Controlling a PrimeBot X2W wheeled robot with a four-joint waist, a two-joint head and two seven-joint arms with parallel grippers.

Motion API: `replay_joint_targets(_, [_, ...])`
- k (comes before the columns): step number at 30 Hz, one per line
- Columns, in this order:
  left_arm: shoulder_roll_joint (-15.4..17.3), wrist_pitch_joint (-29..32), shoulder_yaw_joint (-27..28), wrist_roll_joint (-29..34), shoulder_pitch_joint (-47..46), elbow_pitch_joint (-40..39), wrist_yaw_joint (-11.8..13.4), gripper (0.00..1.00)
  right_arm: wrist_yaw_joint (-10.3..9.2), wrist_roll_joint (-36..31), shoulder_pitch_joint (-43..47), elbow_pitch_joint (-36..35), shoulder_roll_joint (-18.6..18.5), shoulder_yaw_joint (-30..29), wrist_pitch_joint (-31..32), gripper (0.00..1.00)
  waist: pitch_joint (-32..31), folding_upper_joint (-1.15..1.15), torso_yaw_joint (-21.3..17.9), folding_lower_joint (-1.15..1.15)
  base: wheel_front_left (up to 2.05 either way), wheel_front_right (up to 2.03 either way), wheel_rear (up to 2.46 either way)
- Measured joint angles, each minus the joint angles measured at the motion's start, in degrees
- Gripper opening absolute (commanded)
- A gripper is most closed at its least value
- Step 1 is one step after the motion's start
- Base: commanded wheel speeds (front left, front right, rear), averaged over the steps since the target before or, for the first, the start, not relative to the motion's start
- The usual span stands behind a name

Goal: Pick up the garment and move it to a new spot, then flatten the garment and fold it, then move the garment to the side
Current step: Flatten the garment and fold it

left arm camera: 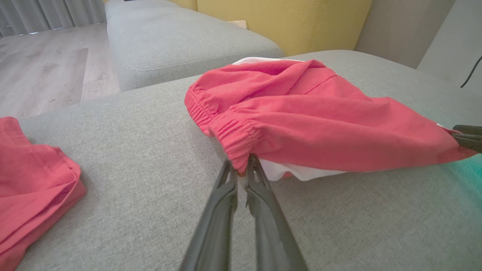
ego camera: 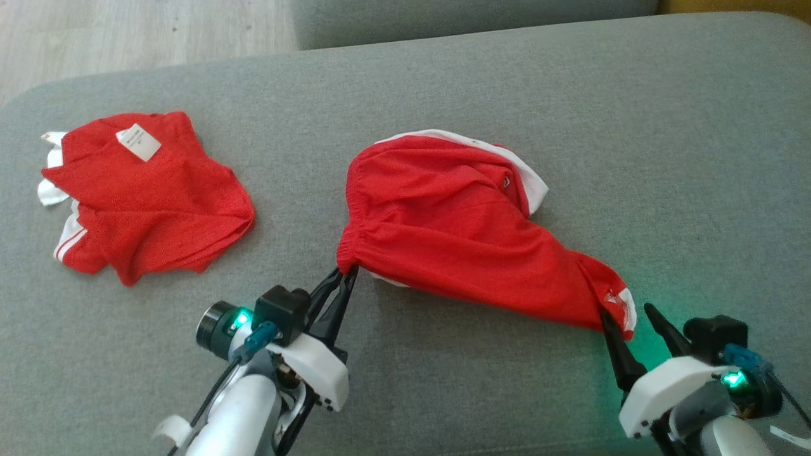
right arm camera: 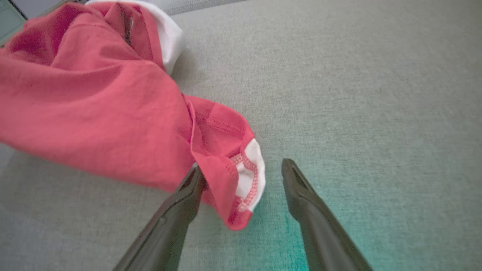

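A pair of red shorts with white trim (ego camera: 456, 228) lies bunched across the middle of the grey cushion (ego camera: 570, 95). My left gripper (ego camera: 345, 273) is shut on the elastic waistband at its near left corner; the left wrist view has both fingers pinching that gathered band (left arm camera: 241, 171). My right gripper (ego camera: 627, 313) stands open at the hem corner on the right. In the right wrist view the red and white hem (right arm camera: 241, 180) hangs between the spread fingers, against the left finger (right arm camera: 192, 184).
A second red garment (ego camera: 146, 196) with a white label lies crumpled at the cushion's far left. Another grey cushion (left arm camera: 180, 41) and wooden floor (ego camera: 127, 38) lie beyond the far edge. A yellow backrest (left arm camera: 286, 22) rises behind.
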Motion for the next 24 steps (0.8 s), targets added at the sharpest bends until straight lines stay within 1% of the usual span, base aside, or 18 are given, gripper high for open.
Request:
replay_joint_targets(6, [-0.2,0.0,0.0,0.2,0.0,-0.1,0.0,0.00,0.00,-0.7,0.5,-1.7,-4.5,4.2,1.5,1.00,-0.6,0.00,0.1,0.00,0.00,0.00,0.00])
replay_joint_targets(8, [-0.2,0.0,0.0,0.2,0.1,-0.1,0.0,0.00,0.00,-0.6,0.7,-2.5,-5.5,5.2,1.6,1.00,-0.8,0.00,0.1,0.00,0.00,0.00,0.00])
replay_joint_targets(12, [-0.3,0.0,0.0,0.2,0.6,-0.1,-0.1,0.00,0.00,1.8,1.9,-4.9,-6.8,8.0,1.9,1.00,-1.0,0.00,0.3,0.00,0.00,0.00,0.00])
replay_joint_targets(15, [-0.4,0.0,0.0,0.2,1.0,-0.1,-0.1,0.00,0.00,1.6,2.4,-5.2,-8.6,8.9,2.9,1.00,-0.8,0.00,0.4,0.00,0.00,0.00,0.00])
replay_joint_targets(16, [-0.4,0.0,0.0,0.2,1.0,-0.1,-0.1,0.00,0.00,0.3,2.5,-4.8,-9.4,8.8,3.4,1.00,-0.7,0.00,0.5,0.00,0.00,0.00,0.00])
replay_joint_targets(20, [-0.5,0.0,-0.1,0.3,0.9,-0.1,-0.1,0.00,0.00,-1.4,1.7,-2.9,-9.3,8.3,3.3,1.00,-0.1,0.00,0.7,0.00,0.00,0.00,0.00])
replay_joint_targets(24, [-0.5,0.0,-0.2,0.6,0.7,-0.1,-0.2,0.00,0.00,-2.7,-1.1,-0.1,-9.2,7.4,3.2,1.00,0.9,0.00,1.1,0.00,0.00,0.00,0.00])
